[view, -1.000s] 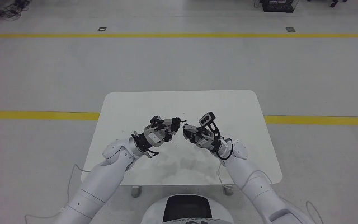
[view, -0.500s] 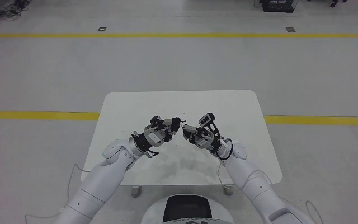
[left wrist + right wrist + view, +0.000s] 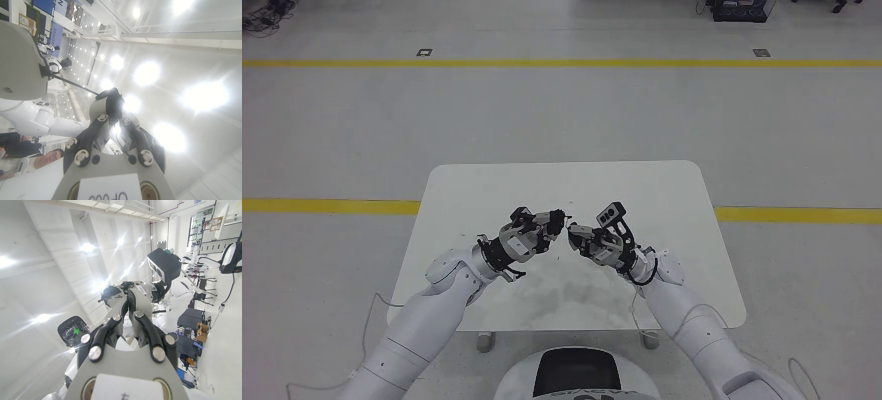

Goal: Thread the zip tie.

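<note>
**Left gripper**: The fingers are closed and pinch one end of the zip tie. From the fingertips the black strap runs out as a thin, straight line. It ends at the dark pad of the right gripper's finger, which stands just beside.

**Right gripper**: The fingers are closed, with the ribbed pads pressed together on the zip tie. A short length of strap projects past the fingertips and crosses the dark fingertips of the left gripper. Both grippers therefore hold the same strap, one at each end of its exposed run.

**Relative position, top view:** The left gripper and right gripper face each other tip to tip and nearly touch. The right gripper lies at 4 o'clock from the left one. The zip tie spans the narrow gap between them, but here it is too small to trace.

**Surroundings:**
- Both grippers are raised above the table, roughly over its centre.
- The left arm enters from 7 o'clock and the right arm from 5 o'clock.
- A yellow line on the floor runs from 9 o'clock to 3 o'clock, passing behind the table.
</note>
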You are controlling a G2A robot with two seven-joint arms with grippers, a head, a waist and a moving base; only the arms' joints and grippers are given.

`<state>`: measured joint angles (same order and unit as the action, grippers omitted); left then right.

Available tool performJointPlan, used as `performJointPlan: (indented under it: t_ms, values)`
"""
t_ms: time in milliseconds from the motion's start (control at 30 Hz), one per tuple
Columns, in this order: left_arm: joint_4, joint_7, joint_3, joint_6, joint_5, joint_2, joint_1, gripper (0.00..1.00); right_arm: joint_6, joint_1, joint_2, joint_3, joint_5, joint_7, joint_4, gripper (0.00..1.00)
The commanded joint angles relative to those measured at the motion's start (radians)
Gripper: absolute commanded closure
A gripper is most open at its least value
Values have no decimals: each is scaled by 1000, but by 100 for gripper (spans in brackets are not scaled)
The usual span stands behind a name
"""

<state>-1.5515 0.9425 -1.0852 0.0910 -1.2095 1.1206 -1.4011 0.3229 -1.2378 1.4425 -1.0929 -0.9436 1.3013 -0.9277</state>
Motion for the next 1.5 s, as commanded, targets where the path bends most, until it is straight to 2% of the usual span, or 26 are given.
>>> performJointPlan:
  t_ms: [0,700,800,833,933,1067,1333,1400,1467]
  values:
    - [0,0,0,0,0,0,0,100,-1,1,0,1,0,0,3,100]
    - [0,0,0,0,0,0,0,100,14,7,-3,-2,29,-40,30,100]
    - [0,0,0,0,0,0,0,100,17,5,-6,-13,31,-52,28,41]
    - [0,0,0,0,0,0,0,100,17,4,-7,-19,33,-57,25,0]
    - [0,0,0,0,0,0,0,100,17,-5,-15,-51,49,-64,-10,0]
    - [0,0,0,0,0,0,0,100,17,-39,-29,-120,86,-79,-106,0]
    - [0,0,0,0,0,0,0,100,17,-39,-29,-121,87,-86,-109,0]
    - [0,0,0,0,0,0,0,100,17,-49,-36,-147,112,-119,-149,0]
    - [-1,-12,0,-1,-1,0,-1,100,17,-78,-50,-201,197,-166,-220,0]
